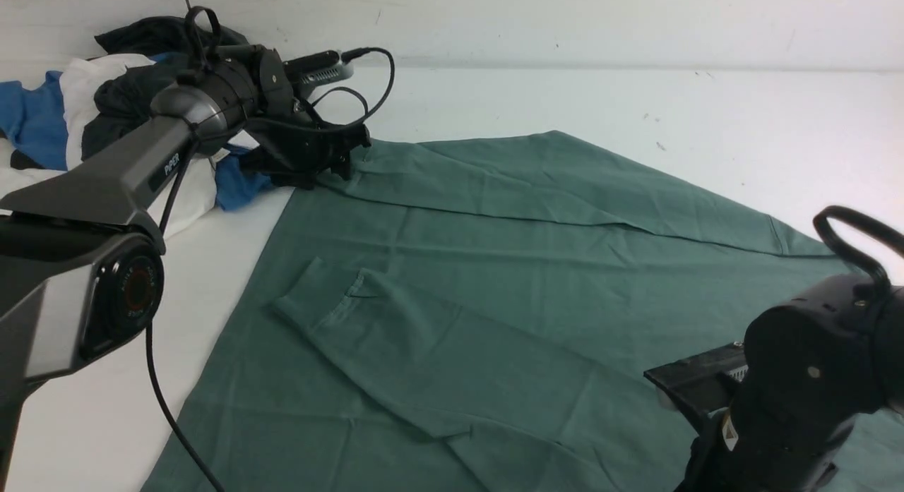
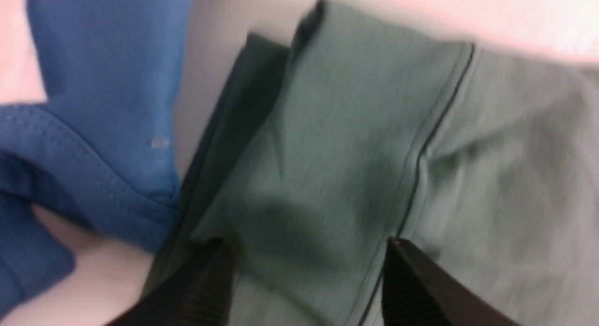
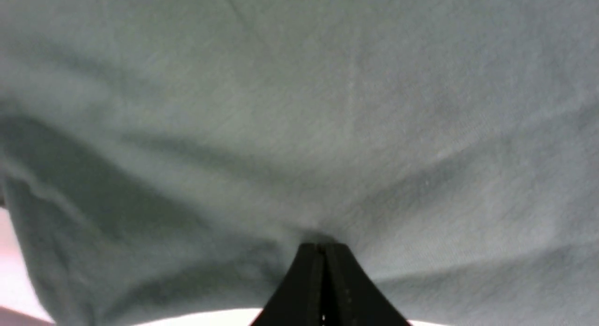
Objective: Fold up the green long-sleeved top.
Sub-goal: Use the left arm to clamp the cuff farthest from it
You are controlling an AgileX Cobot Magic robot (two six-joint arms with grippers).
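Observation:
The green long-sleeved top (image 1: pixel 494 266) lies spread on the white table. One sleeve (image 1: pixel 424 351) is folded across its body and the other runs along the far edge. My left gripper (image 1: pixel 330 166) hovers at the top's far left corner. In the left wrist view this gripper (image 2: pixel 306 244) is open, its fingers (image 2: pixel 210 284) apart over the ribbed green cuff (image 2: pixel 365 129), with nothing between them. My right arm (image 1: pixel 805 386) is low at the near right over the top. In its wrist view the right gripper (image 3: pixel 323 245) is shut, with green fabric (image 3: pixel 299 129) bunched at the tips.
A pile of blue, white and dark garments (image 1: pixel 106 104) sits at the far left. Its blue piece (image 1: pixel 240 185) lies right beside the green cuff (image 2: pixel 93 106). A black cable (image 1: pixel 162 400) hangs from the left arm to the table. A white wall (image 1: pixel 565 19) closes the back.

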